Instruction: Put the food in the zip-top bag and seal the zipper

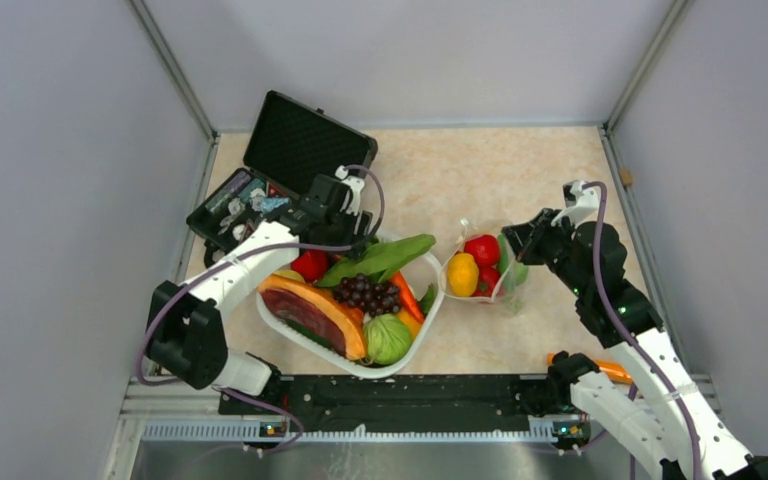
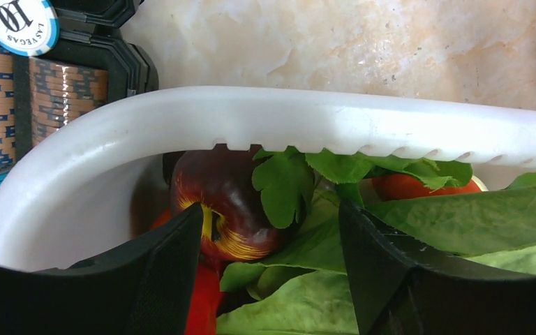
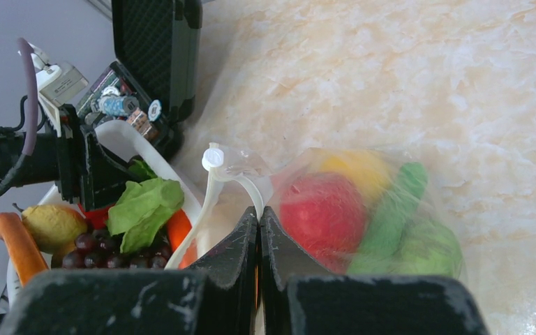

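Observation:
The clear zip-top bag [image 1: 480, 272] lies right of the white basket [image 1: 430, 262] and holds a yellow lemon [image 1: 462, 274], a red tomato piece [image 1: 482, 249] and green pieces [image 1: 516, 272]. My right gripper [image 1: 516, 234] is shut on the bag's zipper strip [image 3: 234, 180] at the mouth edge; in the right wrist view the jaws [image 3: 259, 211] pinch it, with the white slider [image 3: 213, 157] just beyond. My left gripper [image 1: 350, 240] is open over the basket's far corner. In the left wrist view it [image 2: 271, 209] straddles a dark red apple-like piece [image 2: 227, 206] and green leaves [image 2: 391, 223].
The basket also holds a big papaya slice [image 1: 312, 310], dark grapes [image 1: 368, 292], a long green leaf [image 1: 380, 258] and a green cabbage-like piece [image 1: 388, 338]. An open black case [image 1: 300, 140] with poker chips [image 2: 63, 105] stands at the back left. An orange carrot-like piece [image 1: 608, 370] lies by the right arm's base.

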